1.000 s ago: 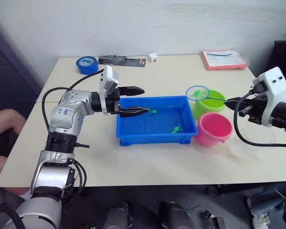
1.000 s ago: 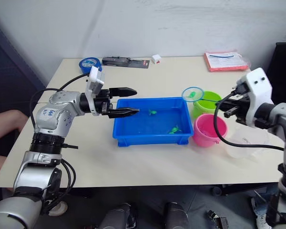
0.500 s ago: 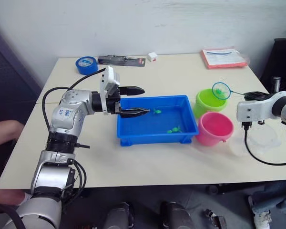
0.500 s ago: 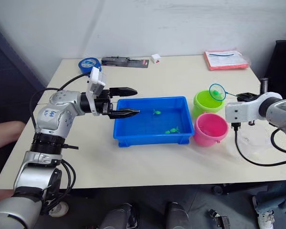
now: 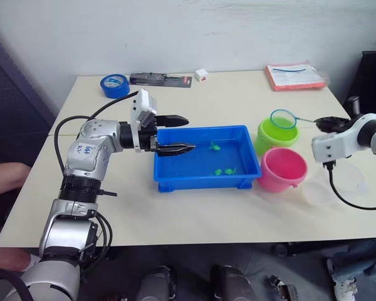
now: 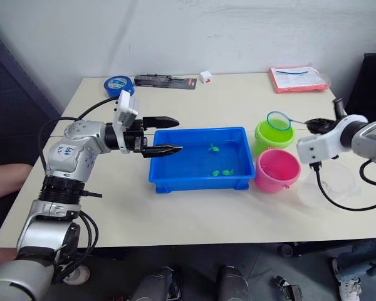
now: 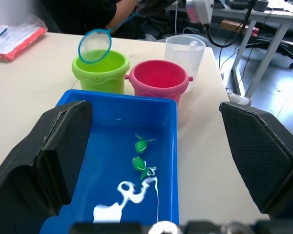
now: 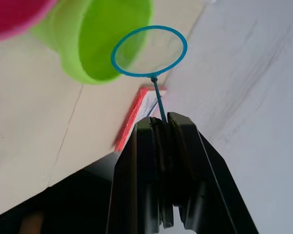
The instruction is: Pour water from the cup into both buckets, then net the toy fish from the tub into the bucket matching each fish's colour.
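Note:
The blue tub (image 5: 175, 169) holds water and three small green toy fish (image 7: 138, 163). My left gripper (image 5: 190, 133) hovers open over the tub's left end. To the right of the tub stand the lime green bucket (image 5: 271, 137) and the pink bucket (image 5: 283, 168), with the clear cup (image 5: 335, 185) further right. My right gripper (image 8: 161, 119) is shut on the thin handle of the net (image 8: 149, 51). The blue hoop hangs just above the green bucket and looks empty.
At the table's back edge lie a blue tape roll (image 5: 114, 84), a black packaged tool (image 5: 160, 79), a small white block (image 5: 201, 74) and a red packet (image 5: 297, 76). A person's leg (image 5: 3, 174) shows left of the table.
My right gripper has carried the net from beside the tub's right end to above the green bucket. The green fish in the hoop no longer shows there. The left arm has stayed put.

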